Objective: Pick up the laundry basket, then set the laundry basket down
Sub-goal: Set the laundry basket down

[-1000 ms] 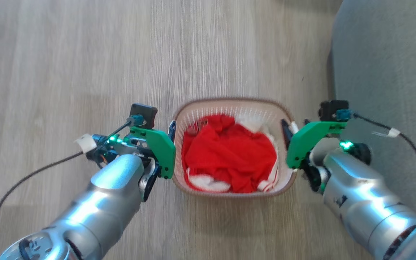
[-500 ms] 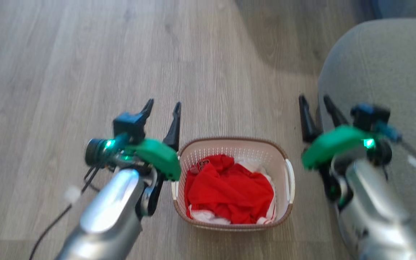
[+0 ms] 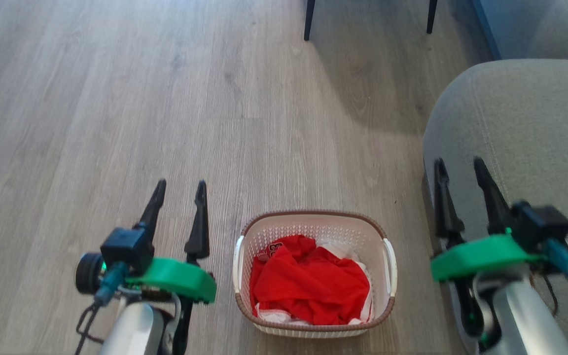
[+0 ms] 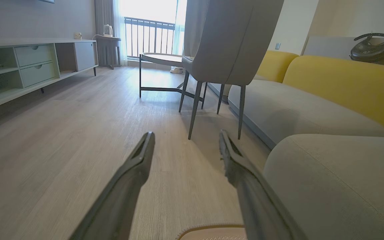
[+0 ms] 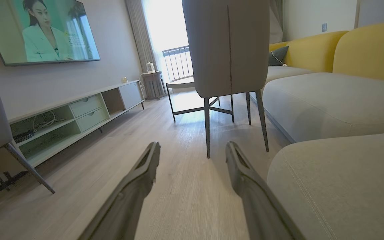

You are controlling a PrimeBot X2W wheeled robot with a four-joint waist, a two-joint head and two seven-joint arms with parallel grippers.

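- The left gripper (image 3: 181, 183) has its two dark fingers spread apart with nothing between them. The left wrist view shows the same gap over bare floor (image 4: 186, 133).
- The right gripper (image 3: 458, 160) is likewise spread and empty, with its fingers pointing away from the robot.
- The laundry basket (image 3: 313, 215) stands upright on the wooden floor (image 3: 264, 123) between the two grippers and touches neither. It sits to the right of the left gripper and to the left of the right one, nearer the robot than either pair of fingertips.
- A crumpled red garment (image 3: 308, 283) and some white cloth lie loosely inside the basket, below the rim.
- The basket will probably feel light. The plastic shell should be stiff enough to keep its shape, though the perforated walls may flex if squeezed. The cloth load is soft and unlikely to shift much.
- The best holds appear to be the white handle on the left side (image 3: 238, 256) and the one on the right (image 3: 391, 259), one for each gripper. Smooth plastic may slip, so an even lift on both sides would keep the basket level.
- A grey sofa cushion (image 3: 520, 123) lies just beyond and under the right gripper.
- Dark chair legs (image 3: 308, 19) stand well ahead of both grippers.
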